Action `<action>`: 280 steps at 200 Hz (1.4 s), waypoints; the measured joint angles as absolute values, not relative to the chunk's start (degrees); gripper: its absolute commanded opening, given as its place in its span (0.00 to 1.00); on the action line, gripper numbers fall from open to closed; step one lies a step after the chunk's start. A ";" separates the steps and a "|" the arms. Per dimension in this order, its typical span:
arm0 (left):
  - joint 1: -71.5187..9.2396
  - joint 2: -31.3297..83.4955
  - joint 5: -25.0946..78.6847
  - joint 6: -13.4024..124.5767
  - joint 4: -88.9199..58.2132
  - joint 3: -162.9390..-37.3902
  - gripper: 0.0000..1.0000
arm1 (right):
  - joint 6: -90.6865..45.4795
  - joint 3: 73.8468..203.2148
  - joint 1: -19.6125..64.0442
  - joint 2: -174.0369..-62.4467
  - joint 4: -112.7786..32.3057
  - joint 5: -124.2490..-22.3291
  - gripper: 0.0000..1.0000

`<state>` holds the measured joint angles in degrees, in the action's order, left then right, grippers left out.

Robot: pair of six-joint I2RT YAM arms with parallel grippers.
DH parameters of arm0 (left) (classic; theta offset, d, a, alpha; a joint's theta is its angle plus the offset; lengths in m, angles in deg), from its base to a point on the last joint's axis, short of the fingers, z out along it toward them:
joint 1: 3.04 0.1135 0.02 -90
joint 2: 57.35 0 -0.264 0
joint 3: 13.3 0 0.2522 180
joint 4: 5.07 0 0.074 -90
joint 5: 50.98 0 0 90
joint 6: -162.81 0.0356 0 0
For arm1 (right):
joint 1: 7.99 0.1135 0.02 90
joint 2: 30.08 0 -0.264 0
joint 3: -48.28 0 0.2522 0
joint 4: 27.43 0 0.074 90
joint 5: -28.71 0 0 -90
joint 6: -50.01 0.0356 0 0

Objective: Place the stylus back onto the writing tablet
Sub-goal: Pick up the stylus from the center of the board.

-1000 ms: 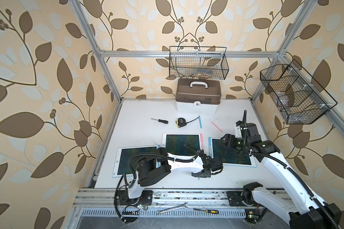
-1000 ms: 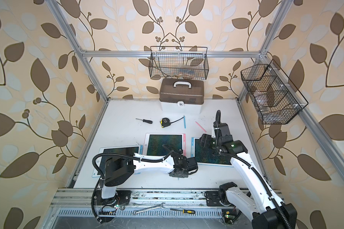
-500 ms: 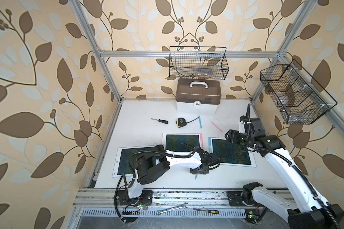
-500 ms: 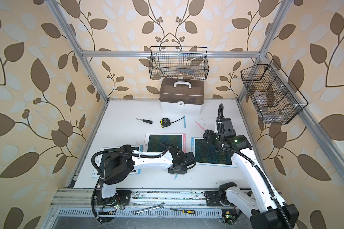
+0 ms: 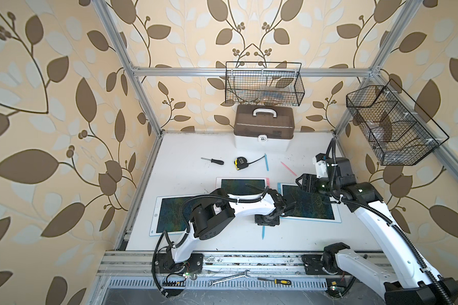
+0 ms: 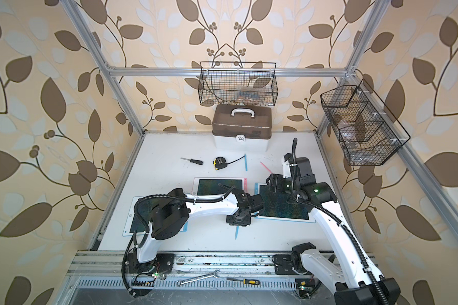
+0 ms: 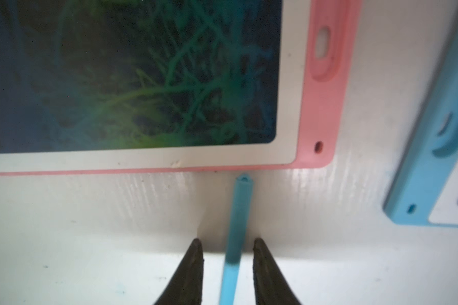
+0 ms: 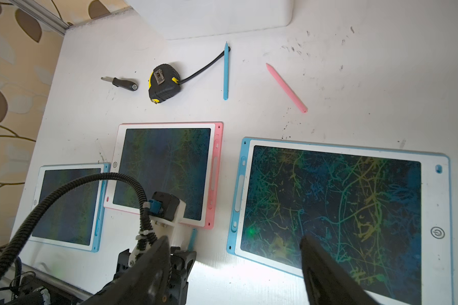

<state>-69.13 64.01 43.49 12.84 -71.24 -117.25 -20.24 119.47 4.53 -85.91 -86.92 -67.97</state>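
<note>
A blue stylus [image 5: 263, 233] [image 6: 236, 233] lies flat on the white table, in front of the right end of the pink-framed writing tablet [image 5: 242, 183] and left of the right blue-framed tablet [image 5: 310, 208]. My left gripper [image 5: 265, 223] [image 7: 225, 241] is low over it. Its fingers straddle the stylus [image 7: 236, 224] with a gap on each side, so it is open and narrow. The stylus end stops just short of the pink frame [image 7: 323, 105]. My right gripper [image 5: 302, 182] [image 8: 234, 237] hangs wide open and empty above the right tablet's [image 8: 333, 211] far left corner.
A third tablet [image 5: 169, 216] lies front left. Behind the tablets lie a second blue stylus [image 5: 266, 162], a pink stylus [image 5: 288, 168], a tape measure [image 5: 240, 163] and a small screwdriver [image 5: 213, 161]. A brown-lidded toolbox [image 5: 263, 129] stands at the back wall, with wire baskets above.
My left gripper shifted slightly toward the back and settled over the blue stylus, which has stayed where it lay. My right arm rose a little.
</note>
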 measured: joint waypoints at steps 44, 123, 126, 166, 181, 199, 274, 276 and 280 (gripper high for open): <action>-69.61 64.01 42.12 12.60 -72.24 -117.25 0.27 | -21.20 119.47 4.61 -86.26 -85.85 -68.73 0.78; -70.24 64.01 40.94 11.82 -72.40 -117.25 0.18 | -21.01 117.87 3.04 -88.58 -82.07 -71.53 0.78; -70.24 64.01 40.89 11.73 -72.40 -117.25 0.18 | -21.03 117.87 3.00 -88.56 -82.07 -71.57 0.78; -70.24 64.06 40.74 11.29 -72.37 -117.25 0.16 | -21.64 117.02 2.38 -88.21 -81.85 -71.60 0.78; -70.24 64.17 40.67 11.31 -72.53 -117.43 0.16 | -21.84 115.91 2.04 -87.75 -81.83 -71.64 0.78; -70.24 64.36 40.67 11.33 -72.81 -117.76 0.15 | -21.95 114.57 1.62 -87.46 -81.79 -71.64 0.78; -70.20 63.73 40.65 11.31 -71.30 -116.60 0.11 | -22.32 112.52 1.49 -86.92 -81.55 -71.64 0.78; -70.20 63.66 40.65 11.31 -71.24 -116.53 0.11 | -22.32 112.50 1.49 -86.92 -81.52 -71.64 0.78; -70.20 63.60 40.65 11.29 -71.13 -116.40 0.11 | -22.32 112.39 1.49 -86.92 -81.46 -71.64 0.78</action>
<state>-70.20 63.60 40.65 11.29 -71.13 -116.40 -22.32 112.39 1.49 -86.92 -81.46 -71.64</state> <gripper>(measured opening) 0.119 0.779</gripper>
